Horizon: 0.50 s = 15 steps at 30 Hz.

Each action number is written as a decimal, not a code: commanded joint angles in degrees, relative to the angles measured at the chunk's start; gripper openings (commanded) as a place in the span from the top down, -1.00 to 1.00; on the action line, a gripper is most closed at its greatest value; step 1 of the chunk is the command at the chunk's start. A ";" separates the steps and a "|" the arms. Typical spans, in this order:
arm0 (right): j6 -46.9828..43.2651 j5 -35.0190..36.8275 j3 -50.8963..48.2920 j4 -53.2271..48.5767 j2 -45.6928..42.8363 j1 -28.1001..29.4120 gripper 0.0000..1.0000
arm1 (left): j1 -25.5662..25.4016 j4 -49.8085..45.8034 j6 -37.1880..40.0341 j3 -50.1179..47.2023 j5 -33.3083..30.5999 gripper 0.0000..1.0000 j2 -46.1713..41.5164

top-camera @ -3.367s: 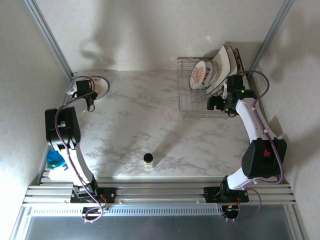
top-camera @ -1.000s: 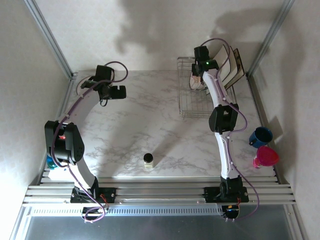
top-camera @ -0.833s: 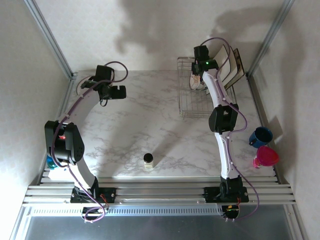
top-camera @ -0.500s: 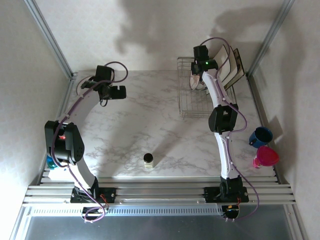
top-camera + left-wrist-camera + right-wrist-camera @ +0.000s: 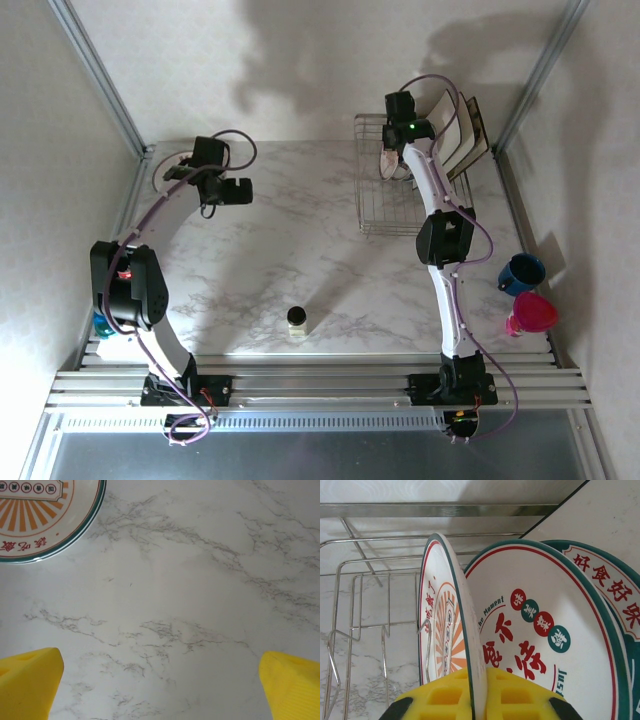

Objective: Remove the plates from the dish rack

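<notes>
My right gripper (image 5: 479, 694) was clamped on the top rim of a small round white plate with a teal-green rim (image 5: 440, 625), one yellow pad on each face. That plate stood on edge in the rectangular silver wire dish rack (image 5: 385, 210), and its front showed orange rays and a column of small characters I could not read.

Just beside it, toward 3 o'clock, stood a second round teal-rimmed plate (image 5: 530, 630). It carried the words "The Moment", four Chinese characters in red and green dots, and larger red characters. Behind that one, a third round plate (image 5: 605, 585) showed big red Chinese characters along its green border. Two larger square cream plates with dark edges (image 5: 455, 130) leaned at the rack's 2 o'clock side.

My left gripper (image 5: 162, 682) hung with its jaws spread wide and nothing between them. It was above the white marble tabletop with grey veins (image 5: 175, 605). At 10 o'clock from it lay another round teal-rimmed plate with orange rays (image 5: 35, 520), face up, its orange lettering too small to read.

From above, the rack sat at the table's 1 o'clock corner. A blue cup (image 5: 520, 272) and a pink cup (image 5: 532, 315) sat at 4 o'clock, and a small dark-capped jar (image 5: 297, 320) stood at 6 o'clock. Plain white walls and aluminium rails closed the space in.
</notes>
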 commanded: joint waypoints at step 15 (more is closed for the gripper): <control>-2.40 2.72 -9.04 -3.71 -20.87 3.12 1.00 | -0.38 1.23 -0.31 -2.89 1.12 -0.99 -3.06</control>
